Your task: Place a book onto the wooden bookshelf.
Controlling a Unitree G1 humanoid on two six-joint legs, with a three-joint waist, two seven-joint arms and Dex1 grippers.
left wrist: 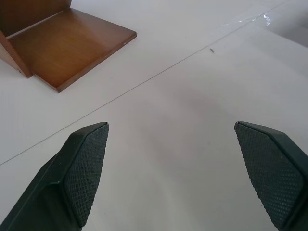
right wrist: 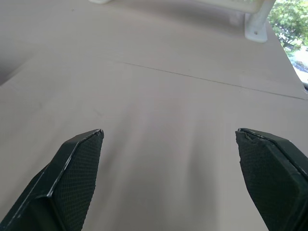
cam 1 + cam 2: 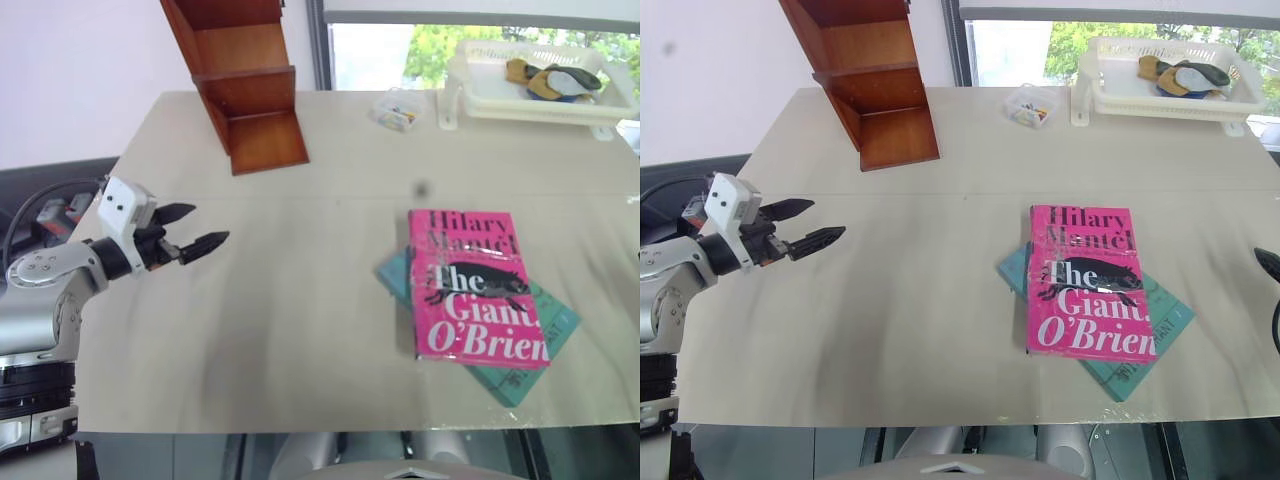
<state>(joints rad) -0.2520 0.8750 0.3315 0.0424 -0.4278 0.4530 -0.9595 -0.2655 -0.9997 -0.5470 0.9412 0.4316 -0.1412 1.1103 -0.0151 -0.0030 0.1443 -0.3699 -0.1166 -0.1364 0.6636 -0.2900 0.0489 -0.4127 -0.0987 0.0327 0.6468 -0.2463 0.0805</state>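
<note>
Pink book (image 3: 476, 285) is lying flat on the beige table (image 3: 300, 300), toward the right side, cover up, resting on top of a teal-green book (image 3: 530, 345) that is sticking out beneath it. Wooden bookshelf (image 3: 240, 80) is standing at the far left of the table, well apart from both books. White basket tray (image 3: 530, 95) is sitting at the far right corner, a small clear box (image 3: 397, 110) just beside it. Left gripper (image 3: 190, 230) is hovering over the table's left edge, fingers spread wide, holding nothing. Right gripper (image 2: 168, 178) is hanging above bare tabletop, fingers also spread wide, gripping nothing.
</note>
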